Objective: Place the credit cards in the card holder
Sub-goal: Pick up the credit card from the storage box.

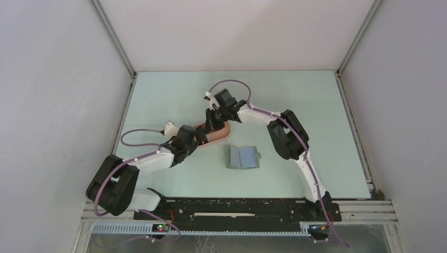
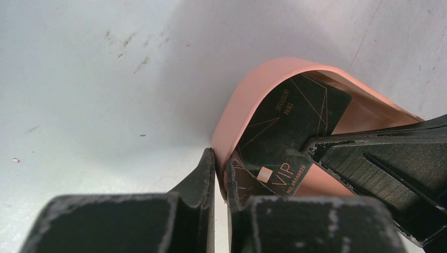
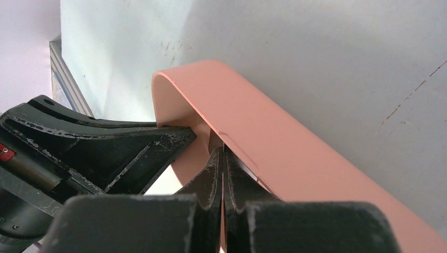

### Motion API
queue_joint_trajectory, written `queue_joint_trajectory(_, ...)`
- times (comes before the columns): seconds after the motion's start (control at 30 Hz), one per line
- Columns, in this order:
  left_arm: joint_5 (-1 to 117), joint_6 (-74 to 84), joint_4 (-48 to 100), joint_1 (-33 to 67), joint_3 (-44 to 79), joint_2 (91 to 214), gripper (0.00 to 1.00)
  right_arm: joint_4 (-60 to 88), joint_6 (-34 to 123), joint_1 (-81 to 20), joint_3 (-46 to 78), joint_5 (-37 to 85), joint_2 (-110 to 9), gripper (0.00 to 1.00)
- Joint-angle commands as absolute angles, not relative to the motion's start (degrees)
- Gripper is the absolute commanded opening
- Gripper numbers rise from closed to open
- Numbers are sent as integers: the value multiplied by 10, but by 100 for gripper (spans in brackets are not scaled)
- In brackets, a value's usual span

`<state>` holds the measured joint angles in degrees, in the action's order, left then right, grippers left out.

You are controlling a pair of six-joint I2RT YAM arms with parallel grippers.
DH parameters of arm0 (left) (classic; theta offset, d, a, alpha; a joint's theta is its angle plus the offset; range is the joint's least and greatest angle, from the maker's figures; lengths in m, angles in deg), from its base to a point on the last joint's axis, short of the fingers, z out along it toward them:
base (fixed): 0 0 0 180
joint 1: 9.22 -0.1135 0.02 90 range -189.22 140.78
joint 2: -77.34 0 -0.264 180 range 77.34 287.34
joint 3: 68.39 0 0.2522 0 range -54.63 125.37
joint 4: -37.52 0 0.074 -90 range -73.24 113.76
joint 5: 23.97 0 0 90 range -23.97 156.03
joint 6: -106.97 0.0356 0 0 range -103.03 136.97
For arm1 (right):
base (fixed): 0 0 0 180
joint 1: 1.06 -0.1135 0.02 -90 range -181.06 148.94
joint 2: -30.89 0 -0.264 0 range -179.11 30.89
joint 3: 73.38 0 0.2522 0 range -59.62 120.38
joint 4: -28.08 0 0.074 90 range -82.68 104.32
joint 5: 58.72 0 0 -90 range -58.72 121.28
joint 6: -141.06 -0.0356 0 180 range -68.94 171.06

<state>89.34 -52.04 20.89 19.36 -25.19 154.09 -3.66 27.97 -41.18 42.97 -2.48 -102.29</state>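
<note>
A black credit card [image 2: 287, 126] with gold "VIP" lettering leans tilted inside the pink tray [image 2: 243, 100]. My right gripper [image 3: 222, 153] reaches into the tray and is shut on that card's edge, as its fingers [image 2: 369, 163] show in the left wrist view. My left gripper [image 2: 220, 158] is shut on the tray's rounded end wall, one finger outside and one inside. From above, the two grippers [image 1: 203, 137] [image 1: 213, 124] meet over the tray [image 1: 224, 133]. The grey-green card holder [image 1: 243, 157] lies open and flat on the table, nearer the arms' bases and to the right of the tray.
The tray's long pink wall [image 3: 316, 168] runs beside my right fingers. The left arm's wrist and finger [image 3: 105, 153] crowd the tray's end. White enclosure walls and metal rails [image 1: 124, 113] border the pale green table.
</note>
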Motion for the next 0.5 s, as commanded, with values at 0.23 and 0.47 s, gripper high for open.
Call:
queue_joint_trajectory(0.23, 860, -516, 202, 188, -221, 1532, 31, -29, 319, -382, 418, -15, -972, 0)
queue_joint_trajectory(0.47, 858, -507, 201, 182, -224, 1516, 40, -27, 329, -373, 408, -50, -957, 0)
